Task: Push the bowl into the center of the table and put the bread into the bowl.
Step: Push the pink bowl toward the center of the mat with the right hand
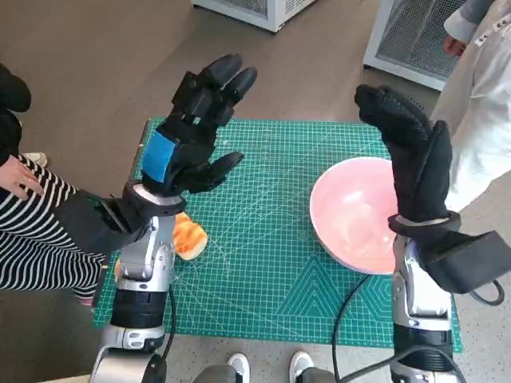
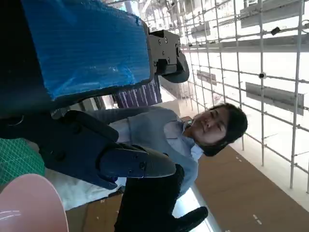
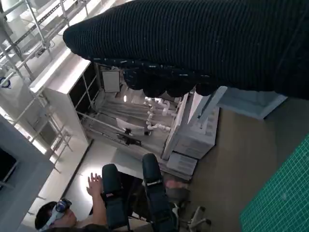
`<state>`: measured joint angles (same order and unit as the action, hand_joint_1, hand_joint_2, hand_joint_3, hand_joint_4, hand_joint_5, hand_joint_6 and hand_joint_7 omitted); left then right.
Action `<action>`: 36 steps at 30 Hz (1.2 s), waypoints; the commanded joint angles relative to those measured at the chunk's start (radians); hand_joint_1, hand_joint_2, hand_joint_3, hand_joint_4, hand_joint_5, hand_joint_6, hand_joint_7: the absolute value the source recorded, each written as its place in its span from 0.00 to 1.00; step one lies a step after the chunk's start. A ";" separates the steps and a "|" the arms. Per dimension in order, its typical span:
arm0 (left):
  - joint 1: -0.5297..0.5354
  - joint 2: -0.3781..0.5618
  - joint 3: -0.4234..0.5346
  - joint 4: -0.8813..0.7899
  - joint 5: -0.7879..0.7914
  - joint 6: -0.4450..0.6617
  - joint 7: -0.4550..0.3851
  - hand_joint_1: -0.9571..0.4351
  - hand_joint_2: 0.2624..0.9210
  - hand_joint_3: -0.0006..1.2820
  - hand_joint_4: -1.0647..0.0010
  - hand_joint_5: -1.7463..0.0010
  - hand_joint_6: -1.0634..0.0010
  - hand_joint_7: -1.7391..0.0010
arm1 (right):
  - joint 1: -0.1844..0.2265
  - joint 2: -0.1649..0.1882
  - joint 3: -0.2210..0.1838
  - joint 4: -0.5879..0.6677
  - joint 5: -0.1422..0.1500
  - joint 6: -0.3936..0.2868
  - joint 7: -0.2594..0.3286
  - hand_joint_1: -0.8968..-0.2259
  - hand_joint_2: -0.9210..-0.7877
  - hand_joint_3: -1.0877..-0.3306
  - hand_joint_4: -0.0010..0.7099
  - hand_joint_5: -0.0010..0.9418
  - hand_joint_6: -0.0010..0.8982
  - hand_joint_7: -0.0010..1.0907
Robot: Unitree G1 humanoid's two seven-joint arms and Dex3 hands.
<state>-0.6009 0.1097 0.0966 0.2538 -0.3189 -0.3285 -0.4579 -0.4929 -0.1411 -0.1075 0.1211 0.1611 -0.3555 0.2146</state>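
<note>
Pink bowl (image 1: 351, 211) (empty) table's right, bread (image 1: 188, 236) left edge

Bright, even light — soft shadows, sharp.

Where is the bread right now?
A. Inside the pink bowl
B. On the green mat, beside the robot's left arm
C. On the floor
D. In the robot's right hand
B: the bread lies on the green mat against the left forearm, while the pink bowl holds nothing.

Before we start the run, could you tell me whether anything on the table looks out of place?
The pink bowl sits off-centre towards the right edge of the green mat, and the bread lies half hidden under the left forearm.
</note>
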 commanded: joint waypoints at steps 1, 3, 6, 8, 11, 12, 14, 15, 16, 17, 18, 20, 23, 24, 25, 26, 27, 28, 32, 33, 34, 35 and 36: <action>0.009 -0.004 -0.003 -0.019 0.010 0.005 0.015 0.38 1.00 0.21 0.89 0.83 1.00 0.62 | 0.032 -0.014 -0.015 0.010 0.020 0.010 0.016 0.31 0.00 0.54 0.22 0.00 0.03 0.47; 0.011 -0.005 -0.004 -0.021 0.012 0.005 0.019 0.37 1.00 0.21 0.88 0.82 1.00 0.62 | 0.044 -0.028 -0.030 0.004 0.031 0.007 0.026 0.31 0.00 0.55 0.22 0.00 0.03 0.47; 0.013 -0.005 -0.001 -0.016 0.008 0.004 0.022 0.37 1.00 0.22 0.88 0.82 1.00 0.61 | 0.072 -0.070 -0.073 -0.005 0.057 -0.005 0.051 0.30 0.00 0.55 0.22 0.00 0.03 0.47; 0.015 -0.005 0.001 -0.015 0.005 0.003 0.024 0.36 1.00 0.22 0.87 0.82 1.00 0.60 | 0.087 -0.095 -0.101 -0.003 0.064 -0.017 0.058 0.31 0.00 0.54 0.20 0.00 0.02 0.46; 0.017 -0.007 0.004 -0.014 0.003 0.001 0.026 0.36 1.00 0.22 0.86 0.82 1.00 0.60 | 0.109 -0.131 -0.149 0.016 0.049 -0.044 0.043 0.32 0.00 0.51 0.17 0.00 0.01 0.45; 0.017 -0.007 0.005 -0.011 0.002 0.000 0.026 0.36 1.00 0.22 0.86 0.82 1.00 0.60 | 0.117 -0.142 -0.168 0.029 0.035 -0.060 0.028 0.32 0.00 0.51 0.17 0.00 0.01 0.44; 0.017 -0.007 0.007 -0.007 0.000 0.000 0.027 0.36 1.00 0.22 0.86 0.82 1.00 0.61 | 0.128 -0.157 -0.199 0.051 0.014 -0.085 0.000 0.34 0.00 0.47 0.14 0.00 0.00 0.43; 0.017 -0.007 0.008 -0.004 -0.004 0.000 0.027 0.36 1.00 0.22 0.86 0.82 1.00 0.61 | 0.135 -0.164 -0.225 0.076 0.003 -0.101 -0.028 0.34 0.00 0.46 0.13 0.00 0.00 0.42; 0.017 -0.008 0.010 -0.002 -0.006 0.000 0.027 0.36 1.00 0.22 0.86 0.82 1.00 0.61 | 0.138 -0.169 -0.241 0.094 -0.004 -0.113 -0.046 0.35 0.00 0.45 0.12 0.00 0.00 0.42; 0.017 -0.008 0.010 -0.001 -0.007 0.000 0.027 0.36 1.00 0.22 0.86 0.82 1.00 0.61 | 0.140 -0.172 -0.250 0.108 -0.008 -0.122 -0.058 0.36 0.00 0.44 0.12 0.00 0.00 0.41; 0.017 -0.008 0.011 -0.001 -0.008 0.001 0.027 0.36 1.00 0.22 0.86 0.82 1.00 0.61 | 0.141 -0.176 -0.263 0.128 -0.016 -0.132 -0.077 0.37 0.00 0.43 0.12 0.00 0.00 0.41; 0.016 -0.010 0.012 0.000 -0.012 0.005 0.028 0.36 1.00 0.22 0.86 0.82 1.00 0.61 | 0.143 -0.182 -0.288 0.176 -0.017 -0.150 -0.105 0.37 0.00 0.42 0.11 0.00 0.00 0.40; 0.013 -0.011 0.015 0.006 -0.019 0.008 0.024 0.36 1.00 0.21 0.86 0.82 1.00 0.62 | 0.145 -0.191 -0.321 0.264 -0.001 -0.175 -0.123 0.37 0.00 0.41 0.11 0.00 0.00 0.39; 0.013 -0.011 0.015 0.008 -0.020 0.009 0.023 0.36 1.00 0.21 0.85 0.83 1.00 0.62 | 0.144 -0.194 -0.327 0.288 0.003 -0.183 -0.126 0.37 0.00 0.41 0.11 0.00 0.01 0.39; 0.012 -0.012 0.016 0.009 -0.020 0.009 0.023 0.36 1.00 0.21 0.85 0.83 1.00 0.62 | 0.142 -0.196 -0.329 0.304 0.005 -0.190 -0.127 0.37 0.00 0.41 0.12 0.00 0.01 0.40; 0.012 -0.012 0.016 0.009 -0.021 0.010 0.022 0.36 1.00 0.21 0.85 0.83 1.00 0.62 | 0.139 -0.199 -0.334 0.334 0.006 -0.198 -0.129 0.37 0.00 0.41 0.12 0.00 0.01 0.40; 0.011 -0.013 0.016 0.008 -0.022 0.012 0.023 0.36 1.00 0.21 0.85 0.83 1.00 0.62 | 0.136 -0.202 -0.340 0.377 0.007 -0.206 -0.132 0.38 0.00 0.41 0.12 0.00 0.01 0.40; 0.010 -0.014 0.016 0.007 -0.022 0.014 0.024 0.36 1.00 0.21 0.85 0.83 1.00 0.63 | 0.133 -0.205 -0.345 0.411 0.007 -0.214 -0.134 0.39 0.00 0.40 0.12 0.01 0.02 0.40; 0.007 -0.016 0.018 0.009 -0.026 0.018 0.023 0.36 1.00 0.21 0.84 0.83 1.00 0.63 | 0.116 -0.208 -0.351 0.529 0.013 -0.238 -0.134 0.41 0.00 0.40 0.13 0.01 0.02 0.40; 0.007 -0.017 0.018 0.010 -0.026 0.018 0.023 0.36 1.00 0.21 0.84 0.84 1.00 0.63 | 0.109 -0.208 -0.352 0.574 0.014 -0.243 -0.132 0.41 0.00 0.40 0.13 0.01 0.02 0.40; 0.006 -0.018 0.018 0.010 -0.026 0.018 0.022 0.36 1.00 0.21 0.84 0.84 1.00 0.63 | 0.103 -0.209 -0.352 0.605 0.015 -0.249 -0.130 0.42 0.00 0.40 0.13 0.01 0.02 0.40; 0.006 -0.018 0.018 0.011 -0.027 0.019 0.020 0.36 1.00 0.21 0.84 0.84 1.00 0.63 | 0.096 -0.208 -0.351 0.641 0.015 -0.254 -0.127 0.42 0.00 0.40 0.13 0.01 0.02 0.40; 0.006 -0.018 0.018 0.011 -0.028 0.019 0.019 0.36 1.00 0.21 0.84 0.84 1.00 0.63 | 0.090 -0.208 -0.350 0.668 0.015 -0.260 -0.125 0.43 0.00 0.41 0.13 0.01 0.02 0.40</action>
<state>-0.5901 0.0964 0.1088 0.2574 -0.3318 -0.3154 -0.4334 -0.3894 -0.3513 -0.4569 0.6875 0.1617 -0.6096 0.0917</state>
